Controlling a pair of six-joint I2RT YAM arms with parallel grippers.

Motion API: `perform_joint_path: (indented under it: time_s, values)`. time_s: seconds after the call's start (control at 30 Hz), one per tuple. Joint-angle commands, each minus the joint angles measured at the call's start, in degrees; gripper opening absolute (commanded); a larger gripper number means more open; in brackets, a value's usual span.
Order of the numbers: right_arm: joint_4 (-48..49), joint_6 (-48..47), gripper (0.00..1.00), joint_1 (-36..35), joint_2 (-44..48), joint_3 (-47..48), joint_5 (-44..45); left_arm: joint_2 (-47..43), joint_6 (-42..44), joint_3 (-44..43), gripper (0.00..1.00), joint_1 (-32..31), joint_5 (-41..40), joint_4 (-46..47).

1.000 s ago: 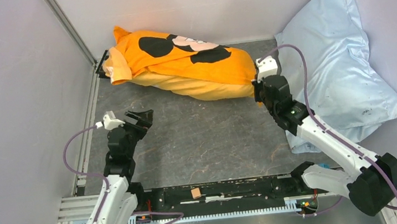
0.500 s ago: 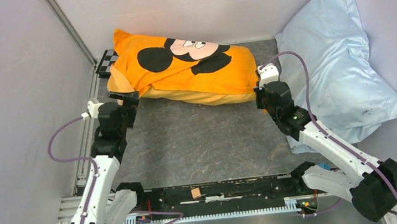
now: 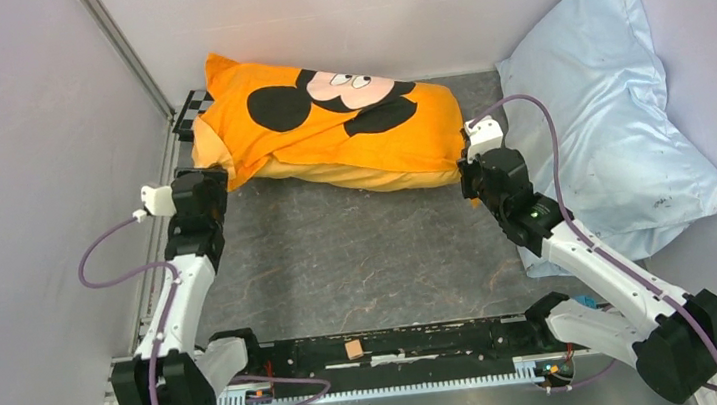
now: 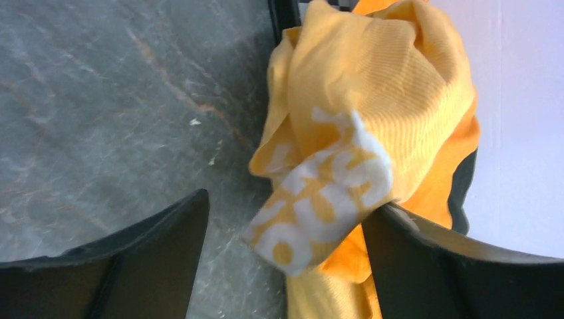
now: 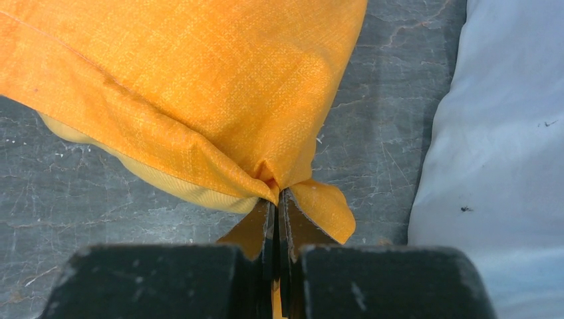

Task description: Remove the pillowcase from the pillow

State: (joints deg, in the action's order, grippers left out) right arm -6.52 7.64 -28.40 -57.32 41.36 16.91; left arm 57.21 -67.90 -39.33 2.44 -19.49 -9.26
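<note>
At the right gripper (image 5: 278, 199), pinched a corner of the pillowcase (image 5: 186, 80) hard, jaws pressed flat together on the fabric. Faced the orange bulk spread out ahead and to its left on the grey table (image 5: 379, 100). Sat just left of a pale blue pillow (image 5: 505, 133). Over at the left gripper (image 4: 286, 212), gaped wide, gripped nothing. Straddled the bunched, white-marked end of the pillowcase, fabric between the fingers and nearer the right-hand one.
</note>
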Motion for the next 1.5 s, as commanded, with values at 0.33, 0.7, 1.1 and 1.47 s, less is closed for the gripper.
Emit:
perform_joint_path:
  time_s: [0.33,0.7,1.1,1.47]
  values:
    - [1.6,2.1,0.00,4.1,-1.7,8.3,-4.2,7.2,2.7,-15.2,0.02,-0.9,6.7,12.4]
    - [-2.6,3.0,0.00,15.3,3.6,17.7,-4.2,-0.7,11.6,-40.2,0.02,-1.2,14.7,-3.8]
    - [-5.9,-1.0,0.00,15.5,2.0,24.0,-10.6,-2.6,10.7,-47.8,0.02,-7.1,21.1,-8.9]
    - [-17.3,-1.6,0.00,16.4,-24.0,49.4,4.2,-1.3,12.3,-43.7,0.02,-7.0,-0.4,-26.2]
